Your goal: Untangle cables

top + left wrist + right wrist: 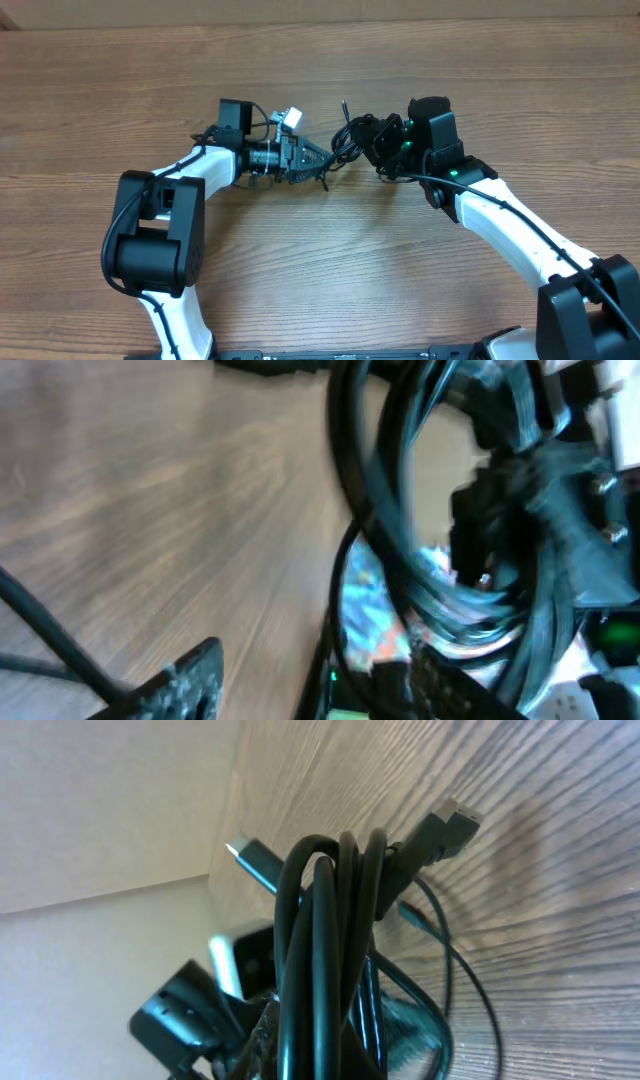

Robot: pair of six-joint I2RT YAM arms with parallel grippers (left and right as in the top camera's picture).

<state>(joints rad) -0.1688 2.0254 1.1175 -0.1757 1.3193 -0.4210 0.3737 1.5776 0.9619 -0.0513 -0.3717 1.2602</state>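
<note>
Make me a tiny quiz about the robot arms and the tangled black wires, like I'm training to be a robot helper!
1. True or false: the cables lie stretched out straight on the table.
2. Where is the bundle? A) between the left gripper and the right gripper; B) at the table's far edge; C) hanging off the table.
3. Fill in: the right gripper is shut on the ____.
Key: 1 false, they are bunched in loops; 2 A; 3 cables.
</note>
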